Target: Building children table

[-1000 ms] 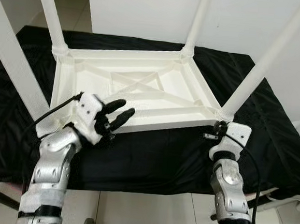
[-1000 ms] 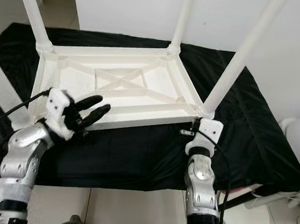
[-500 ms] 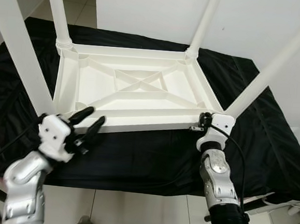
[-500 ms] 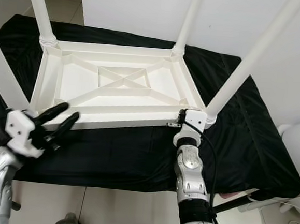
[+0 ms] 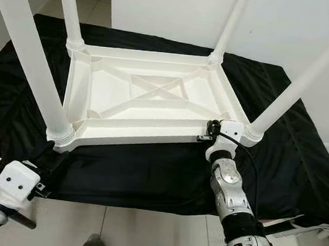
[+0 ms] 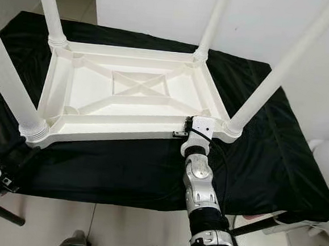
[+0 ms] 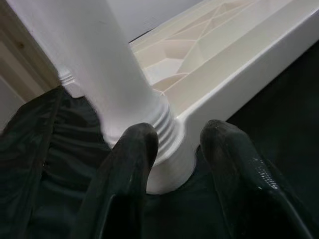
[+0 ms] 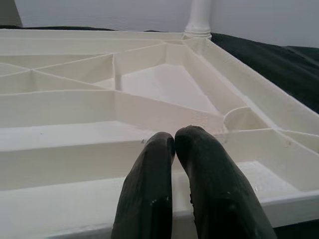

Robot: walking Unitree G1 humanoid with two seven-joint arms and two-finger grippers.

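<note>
White children's table upside down on a black cloth, one gripper at each near corner.

The table (image 5: 149,102) lies with its ribbed underside up and four white legs standing upright, on the black cloth (image 5: 149,173) that covers a low surface. The left gripper (image 7: 174,149) is low at the near left corner, its two black fingers (image 7: 127,164) spread apart on either side of the threaded base of the near left leg (image 5: 29,61), apparently not quite touching it. The right gripper (image 8: 172,144) rests over the table's near rim beside the near right leg (image 5: 295,88), fingers pressed together and holding nothing.
</note>
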